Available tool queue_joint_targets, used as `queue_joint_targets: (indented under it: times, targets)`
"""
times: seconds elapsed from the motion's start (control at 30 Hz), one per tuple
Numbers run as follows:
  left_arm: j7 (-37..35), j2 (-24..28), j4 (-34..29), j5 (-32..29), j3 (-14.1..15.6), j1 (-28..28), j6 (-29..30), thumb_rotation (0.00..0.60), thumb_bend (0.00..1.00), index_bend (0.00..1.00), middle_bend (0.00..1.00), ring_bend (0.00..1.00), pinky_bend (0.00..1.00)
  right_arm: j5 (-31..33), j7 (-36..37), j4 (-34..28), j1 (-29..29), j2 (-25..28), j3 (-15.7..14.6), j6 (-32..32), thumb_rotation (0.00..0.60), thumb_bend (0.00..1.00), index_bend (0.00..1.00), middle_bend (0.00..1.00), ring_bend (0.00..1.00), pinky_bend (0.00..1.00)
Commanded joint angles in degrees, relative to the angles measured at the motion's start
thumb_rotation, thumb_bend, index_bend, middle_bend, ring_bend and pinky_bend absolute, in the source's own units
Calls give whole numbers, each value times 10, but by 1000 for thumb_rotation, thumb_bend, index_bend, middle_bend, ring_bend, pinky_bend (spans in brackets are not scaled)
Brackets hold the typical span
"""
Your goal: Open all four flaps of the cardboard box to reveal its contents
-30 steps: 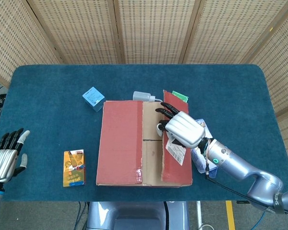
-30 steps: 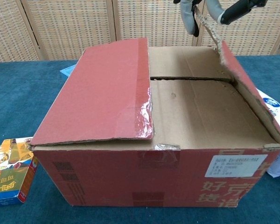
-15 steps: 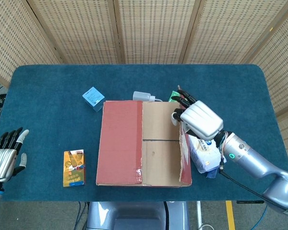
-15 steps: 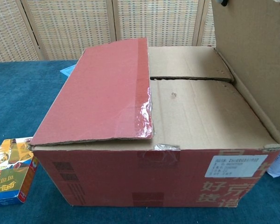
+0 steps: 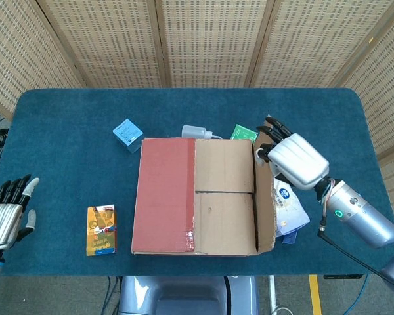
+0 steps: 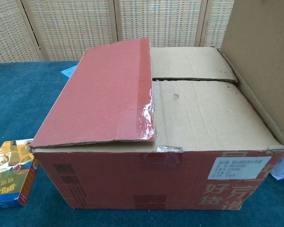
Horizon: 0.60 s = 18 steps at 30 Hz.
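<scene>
Left of the cardboard box (image 5: pixel 197 197), bare table (image 5: pixel 59 144) gives room; a blue cube (image 5: pixel 128 134) and yellow packet (image 5: pixel 101 230) stand there, a white bag (image 5: pixel 287 210) crowds its right.

My cardboard box (image 5: pixel 203 197) is plain tan on its inner flaps (image 5: pixel 224 197), while its closed outer flap (image 5: pixel 164 195) and front wall (image 6: pixel 156 177) are brick red, glossy with clear tape along the flap's edge; a white label (image 6: pixel 240 167) with dark print and tan characters mark the front. The surface (image 5: pixel 72 118) is deep teal. My right robot hand (image 5: pixel 292 159) is silver with black fingers (image 5: pixel 273 128), and my left robot hand (image 5: pixel 5 213) is likewise silver and black, with pale tips. The small cube (image 5: pixel 128 134) is light blue, the flat pack (image 5: pixel 101 230) yellow and orange with pictures, the packet (image 5: pixel 244 133) green, the pouch (image 5: pixel 289 207) white and blue. Behind stand beige woven-pattern screens (image 5: pixel 203 39).
</scene>
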Motion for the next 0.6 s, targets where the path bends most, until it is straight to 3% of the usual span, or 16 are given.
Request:
queue_joint_targets:
  times: [0.03,0.6]
  targets:
    - [1,1,1,0,-1,0,1,600,643,3,0,0,0,-1,2,5,-4,3,-3,-1,600,1000,510,504,132,0]
    - [5,8,4,18,-5,-5,12,600,643,4,0,0,0,-16,32,33,-30,17,-7,23,600,1000,510,458,126,0]
